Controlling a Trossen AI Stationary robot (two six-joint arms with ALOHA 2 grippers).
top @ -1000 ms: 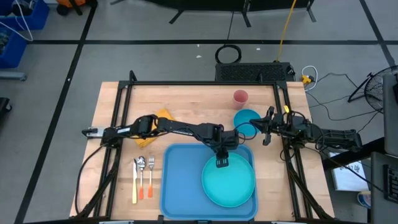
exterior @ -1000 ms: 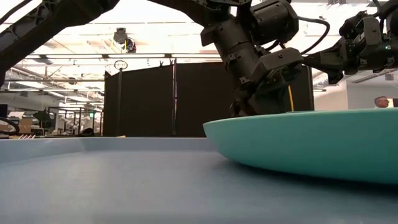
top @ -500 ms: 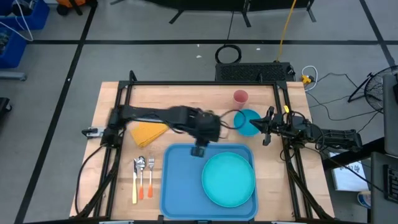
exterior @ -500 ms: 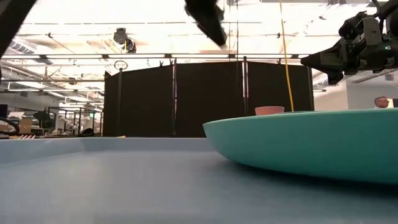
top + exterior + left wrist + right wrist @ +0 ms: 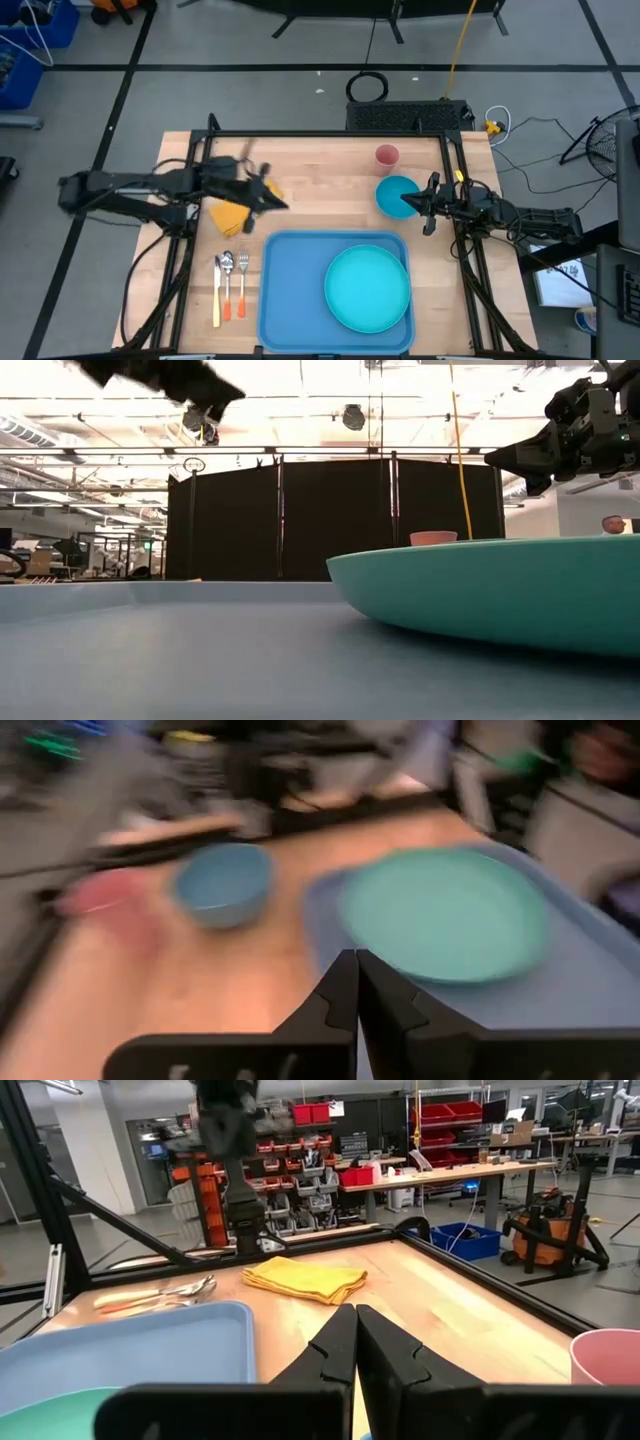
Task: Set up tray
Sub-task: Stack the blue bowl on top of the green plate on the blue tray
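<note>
Worktop's busy here. The blue tray [image 5: 300, 285] sits at the front edge, around the middle, and the turquoise plate [image 5: 367, 288] lies in its right half. Left of the tray, cutlery [image 5: 229, 284] is lined up near the front-left corner: a knife, a spoon and a fork with orange handles. A yellow cloth [image 5: 238, 210] lies behind the cutlery, toward the left edge. At the back right, a pink cup [image 5: 387, 156] stands upright, and just in front of it a blue bowl [image 5: 397, 193], both off the tray. From table height, the plate's rim fills the foreground, with the cup peeking over it.

Left gripper [image 5: 277, 204] hangs over the cloth's right end, its arm reaching in from the left edge. In its wrist view the fingers [image 5: 340, 995] are pressed together, clenched on nothing. Nothing sits between it and the tray; the tray lies in front of it and to its right, apart from it.

Right gripper [image 5: 412, 203] waits at the right side, its tips over the bowl's right rim; whether it touches the bowl I cannot tell. Its fingers [image 5: 341, 1345] are clenched too, with nothing between them. The tray's back-right corner lies just in front of it.
</note>
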